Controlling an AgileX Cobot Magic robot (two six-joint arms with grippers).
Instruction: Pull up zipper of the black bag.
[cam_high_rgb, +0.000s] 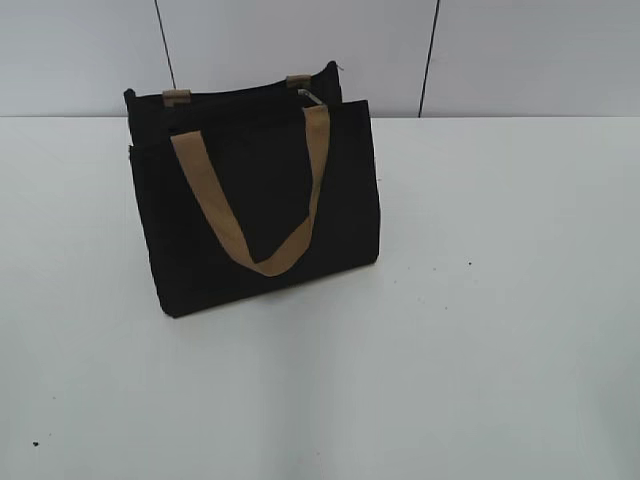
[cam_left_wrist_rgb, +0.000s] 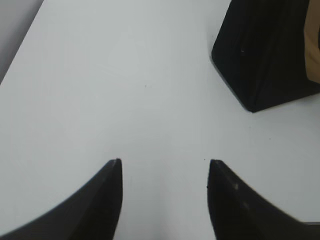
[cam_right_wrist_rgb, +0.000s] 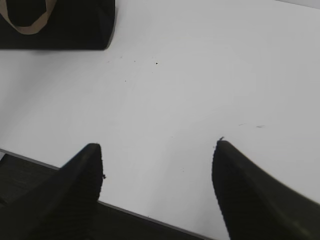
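The black bag (cam_high_rgb: 262, 195) stands upright on the white table, left of centre in the exterior view, with a tan loop handle (cam_high_rgb: 250, 200) hanging down its front. A small silvery zipper pull (cam_high_rgb: 311, 95) shows at its top edge near the right tan tab. Neither gripper shows in the exterior view. In the left wrist view my left gripper (cam_left_wrist_rgb: 164, 162) is open and empty over bare table, with a corner of the bag (cam_left_wrist_rgb: 265, 55) at the upper right. In the right wrist view my right gripper (cam_right_wrist_rgb: 157, 145) is open and empty, with the bag (cam_right_wrist_rgb: 57, 25) at the upper left.
The white table (cam_high_rgb: 480, 300) spreads round the bag. Its front edge (cam_right_wrist_rgb: 130, 210) runs under my right gripper. A grey panelled wall (cam_high_rgb: 500, 50) stands behind the table.
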